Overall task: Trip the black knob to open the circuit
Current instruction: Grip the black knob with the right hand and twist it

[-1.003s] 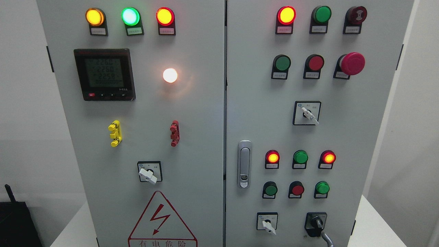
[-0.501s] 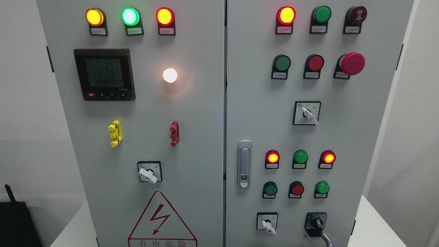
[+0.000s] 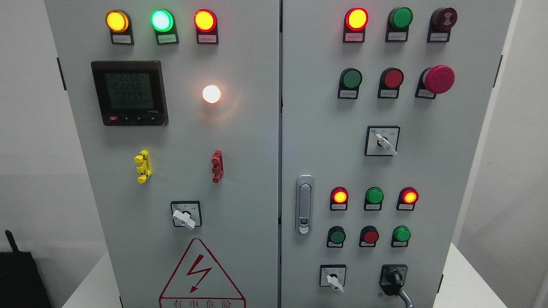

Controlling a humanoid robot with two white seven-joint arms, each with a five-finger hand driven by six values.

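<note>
A grey electrical cabinet (image 3: 257, 141) with two doors fills the view. The black knob (image 3: 394, 279) sits at the lower right of the right door, its handle pointing down and slightly right, with a grey cable running down from under it. Neither of my hands nor any arm shows in the picture.
White selector switches sit on the left door (image 3: 184, 218), on the right door's middle (image 3: 384, 142) and beside the black knob (image 3: 333, 280). A red mushroom button (image 3: 437, 79), lit lamps, a meter (image 3: 129, 93) and a door latch (image 3: 304, 204) are on the panel. A black box (image 3: 19, 278) stands lower left.
The whole picture has shifted a few pixels to the left; nothing on the panel has moved.
</note>
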